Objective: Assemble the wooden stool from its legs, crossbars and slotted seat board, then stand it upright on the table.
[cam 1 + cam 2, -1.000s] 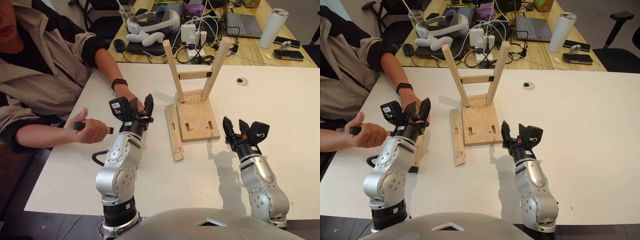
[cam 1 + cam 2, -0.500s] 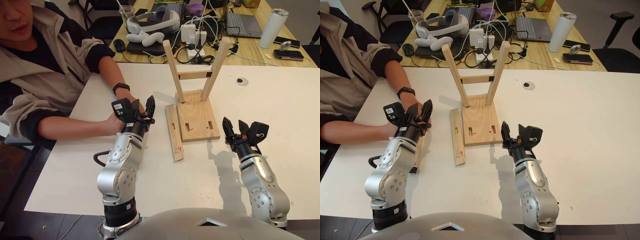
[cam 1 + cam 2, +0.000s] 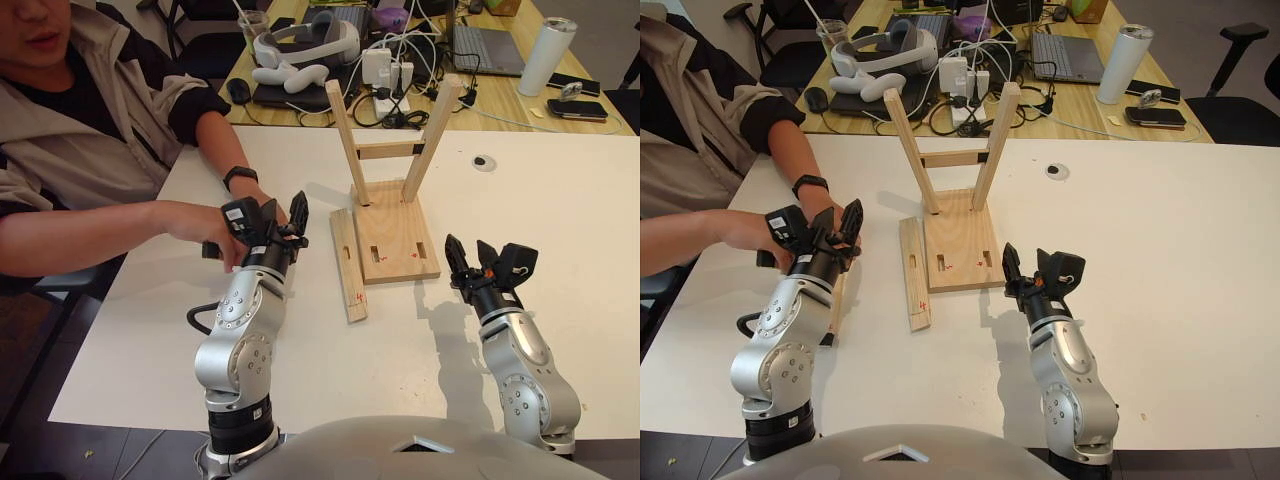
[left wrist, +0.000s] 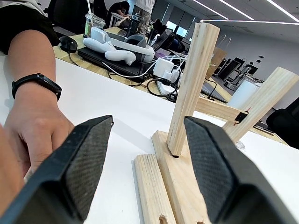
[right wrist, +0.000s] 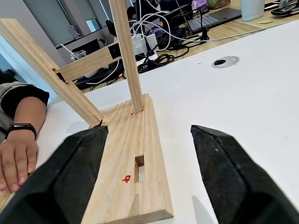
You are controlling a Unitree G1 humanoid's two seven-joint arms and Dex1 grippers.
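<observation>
Your seat board (image 3: 395, 235) lies flat mid-table, two legs (image 3: 346, 140) standing in its far slots, joined by one crossbar (image 3: 385, 150). One loose leg (image 3: 349, 265) lies just beside its left edge. Both grippers gape open, holding nothing: left gripper (image 3: 282, 213) left of the board, right gripper (image 3: 468, 255) near its right corner.

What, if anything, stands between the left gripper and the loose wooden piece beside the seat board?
Nothing visible: bare table separates the left gripper from the loose wooden piece. A person's hand lies on the gripper's far side, off that path.
</observation>
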